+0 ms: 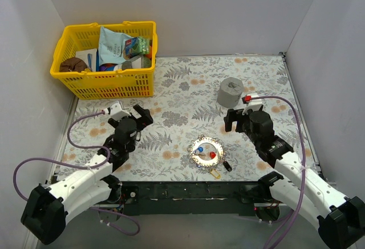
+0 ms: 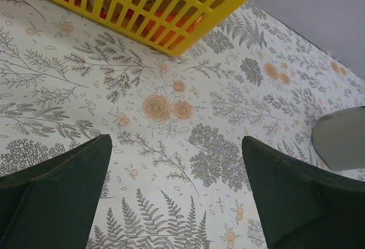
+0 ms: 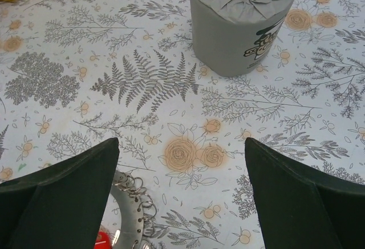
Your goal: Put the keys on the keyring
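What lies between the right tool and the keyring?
Nothing but bare floral tablecloth: in the top external view, only cloth separates the right tool from the keyring. The right wrist view agrees.

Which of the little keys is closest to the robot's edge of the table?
The yellow key. It lies outside the keyring, nearer that edge than the black key; the blue key and red key sit inside it.

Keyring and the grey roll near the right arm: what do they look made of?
Keyring: looks like metal with a shiny silver finish, judging by the bright glints and the small wire loops linked along its rim. Grey roll: apparently a matte paper or film wrap, creased and gathered at the top, with a printed label on the side; contents hidden.
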